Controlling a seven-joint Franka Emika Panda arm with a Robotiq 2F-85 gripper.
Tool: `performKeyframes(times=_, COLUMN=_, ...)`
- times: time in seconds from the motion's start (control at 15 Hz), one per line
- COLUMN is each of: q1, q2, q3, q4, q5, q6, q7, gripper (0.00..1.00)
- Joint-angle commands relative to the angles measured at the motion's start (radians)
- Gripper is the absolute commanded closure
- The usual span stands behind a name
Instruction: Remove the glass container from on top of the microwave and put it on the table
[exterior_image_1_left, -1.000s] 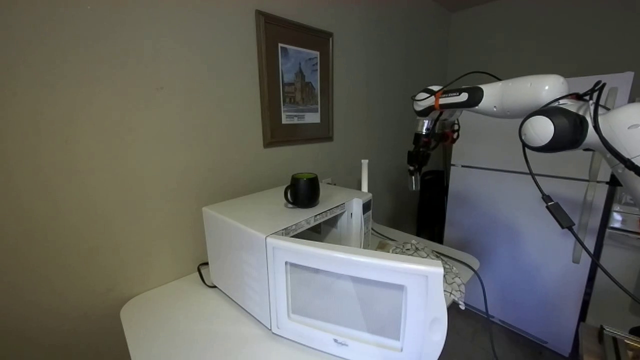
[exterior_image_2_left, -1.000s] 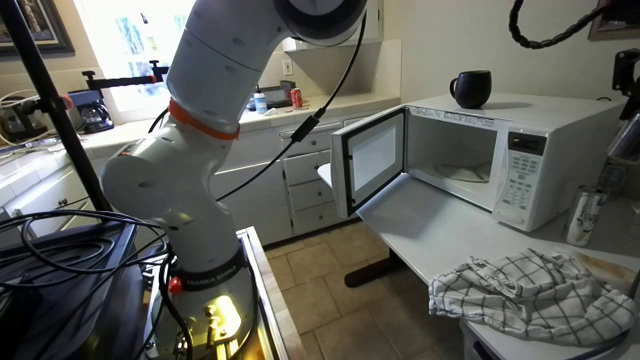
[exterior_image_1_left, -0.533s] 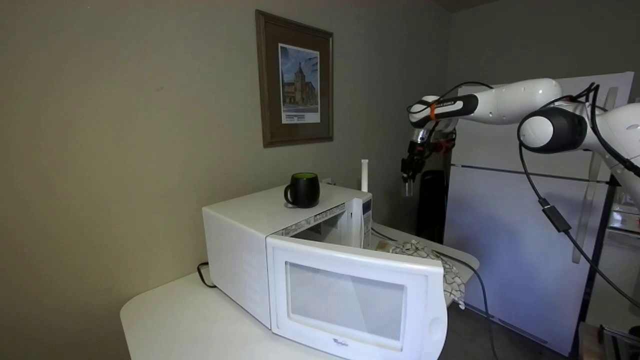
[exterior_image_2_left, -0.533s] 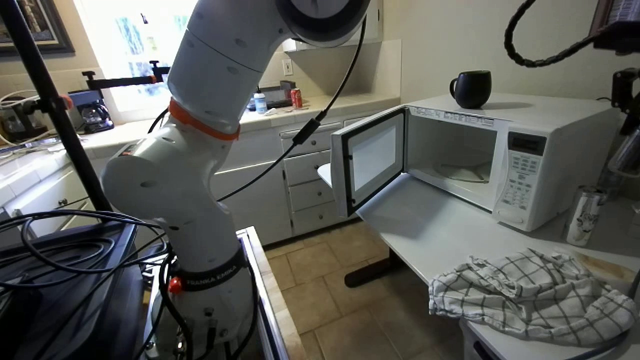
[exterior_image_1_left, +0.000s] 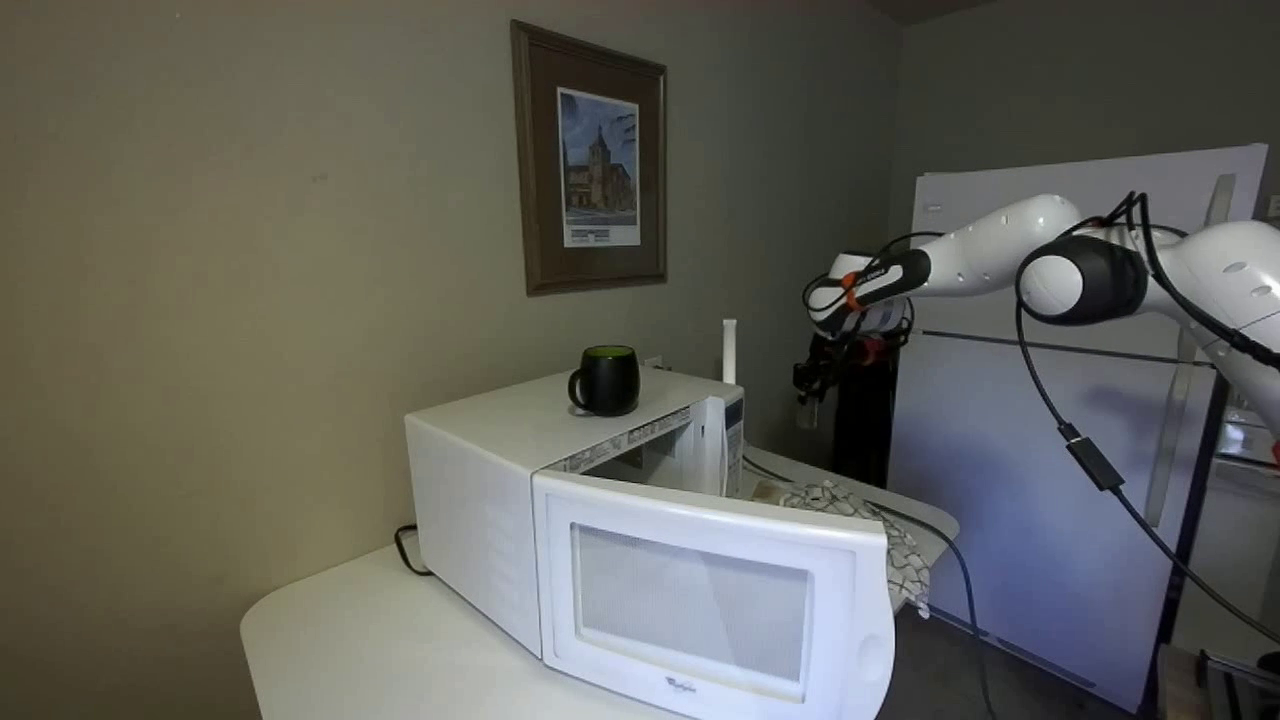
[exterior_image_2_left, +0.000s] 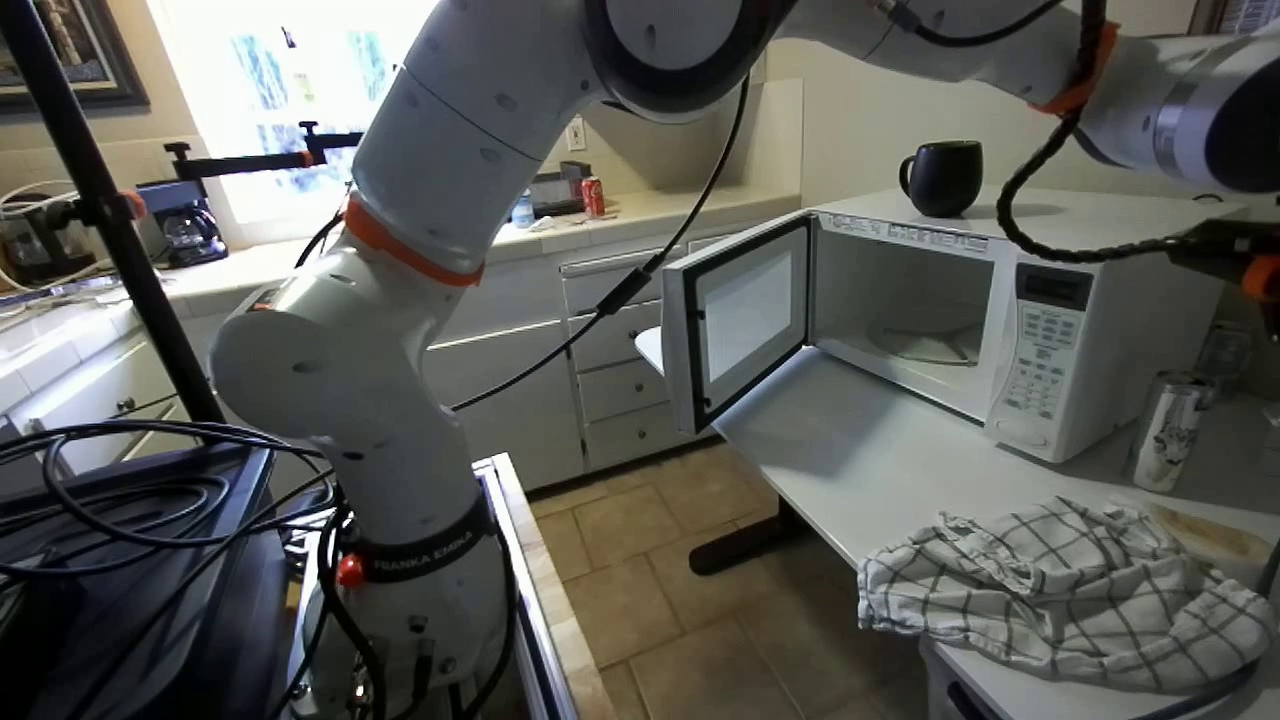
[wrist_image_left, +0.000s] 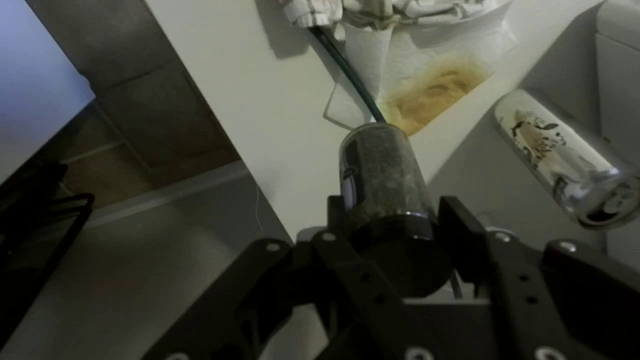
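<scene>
My gripper (wrist_image_left: 392, 215) is shut on the glass container (wrist_image_left: 382, 167), a clear jar with a dark lid and a partly visible label. Its fingers press on both sides near the lid, and the jar's base points away from the wrist. In an exterior view the glass container (exterior_image_1_left: 808, 412) hangs in the air to the right of the microwave (exterior_image_1_left: 475, 520), over the far end of the table (exterior_image_1_left: 380, 640). The microwave's door stands wide open. From an exterior view the gripper and jar are cut off at the right edge, beside the microwave (exterior_image_2_left: 1150, 340).
A black mug (exterior_image_1_left: 605, 385) sits on top of the microwave. On the table are a tall can (exterior_image_2_left: 1168, 432) beside the microwave, a checked cloth (exterior_image_2_left: 1060, 590) and a stained paper towel (wrist_image_left: 440, 90). A dark cable (wrist_image_left: 350, 75) crosses there. Behind stands a white fridge (exterior_image_1_left: 1040, 440).
The arm has come down, lowering the glass container toward the table. My forearm and wrist have entered an exterior view at the upper right. Mug, microwave, can and cloth stay put.
</scene>
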Motion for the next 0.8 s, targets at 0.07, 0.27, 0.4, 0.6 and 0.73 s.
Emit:
performKeyframes(times=0.07, q1=0.023, q2=0.074, q3=-0.074, q4=0.004, q5=-0.044, q6=-0.007, q7=0.142, gripper=0.76)
performKeyframes(times=0.27, q1=0.008, q2=0.134, q3=-0.100, q4=0.032, q5=-0.057, q6=-0.007, q7=0.210, gripper=0.76)
performKeyframes(times=0.4, q1=-0.006, q2=0.164, q3=-0.108, q4=0.055, q5=-0.053, q6=-0.032, q7=0.238, gripper=0.76)
performKeyframes(times=0.6, q1=-0.009, q2=0.195, q3=-0.119, q4=0.060, q5=-0.055, q6=-0.021, q7=0.269, gripper=0.76)
performKeyframes(times=0.73, q1=-0.009, q2=0.212, q3=-0.129, q4=0.069, q5=-0.058, q6=-0.007, q7=0.295, gripper=0.76)
